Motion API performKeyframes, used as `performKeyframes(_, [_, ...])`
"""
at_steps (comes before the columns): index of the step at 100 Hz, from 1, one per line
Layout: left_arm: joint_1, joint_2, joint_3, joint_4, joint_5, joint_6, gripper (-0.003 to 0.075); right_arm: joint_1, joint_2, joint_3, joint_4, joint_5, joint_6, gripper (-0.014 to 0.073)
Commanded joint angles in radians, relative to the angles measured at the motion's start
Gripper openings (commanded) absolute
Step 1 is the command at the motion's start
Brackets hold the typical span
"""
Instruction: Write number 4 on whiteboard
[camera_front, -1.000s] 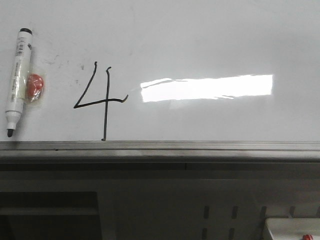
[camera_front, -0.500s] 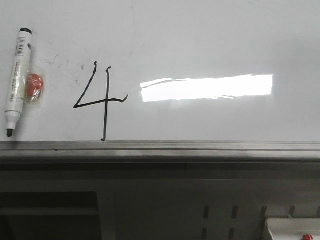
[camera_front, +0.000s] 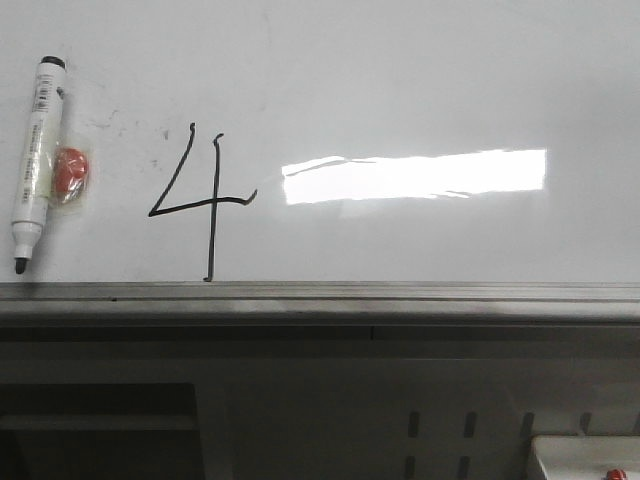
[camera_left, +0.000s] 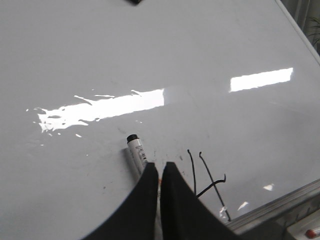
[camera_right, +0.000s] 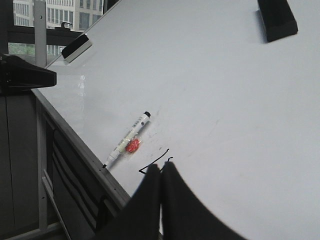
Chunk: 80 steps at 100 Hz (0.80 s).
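A white marker (camera_front: 34, 163) lay far left on the whiteboard (camera_front: 420, 70), with a little orange blob (camera_front: 70, 172) stuck right beside it. Just right of those sat the number 4 (camera_front: 203, 204), its stem nearly reaching the grey rail (camera_front: 400, 292). The left claw (camera_left: 159, 172) was pinched closed on nothing, and the right claw (camera_right: 161, 171) was closed and empty too.

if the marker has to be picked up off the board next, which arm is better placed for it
Left, probably. In the left wrist view the left gripper, fingers together, sits right over the marker, beside the number 4. From the right gripper the marker lies farther off on the whiteboard.
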<state>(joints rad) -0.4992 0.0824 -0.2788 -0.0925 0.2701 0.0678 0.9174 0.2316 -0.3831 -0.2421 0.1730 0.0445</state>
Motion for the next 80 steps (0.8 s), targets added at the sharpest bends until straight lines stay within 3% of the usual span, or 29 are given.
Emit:
performKeyframes(1, [0.052,0.010,-0.003,0.013,-0.067,-0.002,-0.0020,-0.006,0.008,-0.026,-0.003,-0.080,0.001,-0.0064])
performKeyframes(40, [0.413,-0.114,0.248,0.013,-0.133,-0.004,-0.0020,-0.006,0.008,-0.026,-0.003,-0.080,0.001,-0.0064])
performKeyframes(62, [0.453,-0.114,0.319,0.098,-0.151,-0.130,-0.0020,-0.006,0.008,-0.026,-0.003,-0.080,0.001,-0.0064])
performKeyframes(80, [0.458,-0.114,0.317,0.103,-0.012,-0.143,-0.0020,-0.006,0.008,-0.026,-0.003,-0.080,0.001,-0.0064])
